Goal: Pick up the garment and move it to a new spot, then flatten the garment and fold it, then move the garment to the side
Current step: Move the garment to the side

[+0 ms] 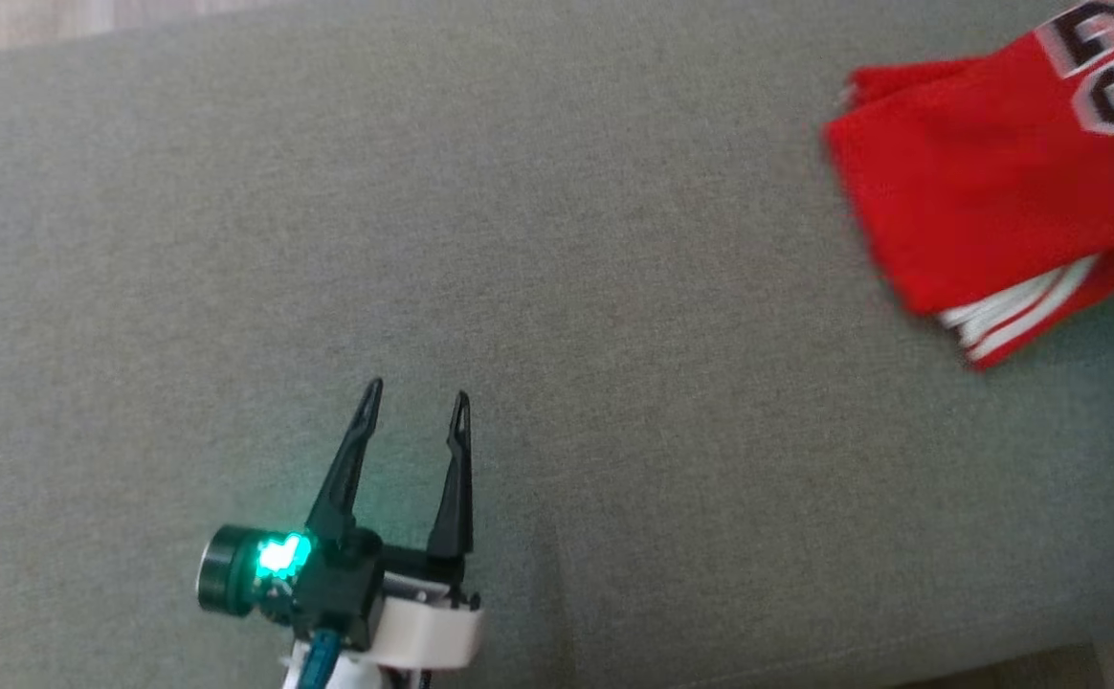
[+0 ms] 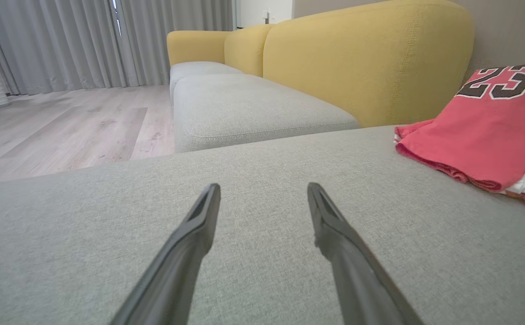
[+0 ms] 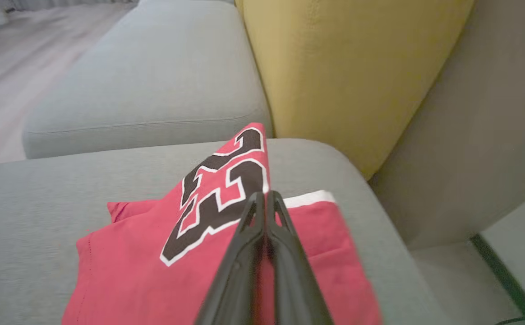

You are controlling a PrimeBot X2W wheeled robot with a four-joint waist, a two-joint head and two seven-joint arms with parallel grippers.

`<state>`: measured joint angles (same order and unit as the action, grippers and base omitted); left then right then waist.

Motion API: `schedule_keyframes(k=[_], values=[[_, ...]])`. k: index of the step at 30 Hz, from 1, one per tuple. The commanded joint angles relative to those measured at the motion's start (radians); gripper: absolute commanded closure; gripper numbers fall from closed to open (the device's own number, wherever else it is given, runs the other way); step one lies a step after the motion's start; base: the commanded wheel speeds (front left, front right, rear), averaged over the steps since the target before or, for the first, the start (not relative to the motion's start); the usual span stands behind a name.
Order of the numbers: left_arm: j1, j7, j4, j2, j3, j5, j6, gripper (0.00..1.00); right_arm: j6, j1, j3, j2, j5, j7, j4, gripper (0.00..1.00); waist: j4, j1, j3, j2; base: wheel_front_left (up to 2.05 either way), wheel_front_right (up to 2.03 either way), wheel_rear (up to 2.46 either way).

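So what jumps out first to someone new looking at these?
The folded red jersey with black-and-white numbers, at the head view's upper right on the grey fabric cushion. The right claw is shut right on top of it, grip unclear; the left claw hangs open over bare cushion, lower left.

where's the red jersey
The red jersey lies at the head view's upper right, on the grey cushion near the yellow backrest, pinched by the right tool.
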<state>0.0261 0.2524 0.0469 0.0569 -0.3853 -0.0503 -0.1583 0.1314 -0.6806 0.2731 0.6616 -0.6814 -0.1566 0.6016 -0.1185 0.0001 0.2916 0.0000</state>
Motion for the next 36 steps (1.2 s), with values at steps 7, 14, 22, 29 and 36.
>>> schedule_keyframes(k=[7, 14, 22, 29, 36], values=[[0.051, 0.009, -0.036, -0.007, 0.036, -0.036, -0.005, 0.0, -0.001, -0.046, -0.076, 0.135, 0.087, -0.035, 0.011, 0.61, 0.0, -0.0001, 0.028, 0.0, 0.0, 0.0, 0.0], [0.042, 0.009, -0.017, -0.007, 0.053, -0.103, -0.022, 0.0, -0.001, 0.059, -0.081, 0.013, 0.185, 0.015, -0.014, 0.0, 0.019, -0.0001, -0.051, 0.0, 0.0, 0.0, 0.0], [-0.031, 0.009, 0.028, -0.007, 0.08, -0.178, -0.008, 0.0, -0.001, 0.296, 0.001, -0.21, 0.195, 0.131, -0.103, 0.0, 0.047, -0.0001, -0.188, 0.0, 0.0, 0.0, 0.0], [-0.087, 0.009, 0.044, -0.007, 0.094, -0.177, 0.011, 0.0, -0.001, 0.478, 0.052, -0.366, 0.242, 0.305, -0.131, 0.0, 0.084, -0.0001, -0.293, 0.0, 0.0, 0.0, 0.0], [-0.16, 0.009, 0.014, -0.007, 0.122, -0.154, 0.011, 0.0, -0.001, 0.632, -0.058, -0.491, 0.422, 0.417, -0.213, 0.0, 0.119, -0.0001, -0.357, 0.0, 0.0, 0.0, 0.0]])
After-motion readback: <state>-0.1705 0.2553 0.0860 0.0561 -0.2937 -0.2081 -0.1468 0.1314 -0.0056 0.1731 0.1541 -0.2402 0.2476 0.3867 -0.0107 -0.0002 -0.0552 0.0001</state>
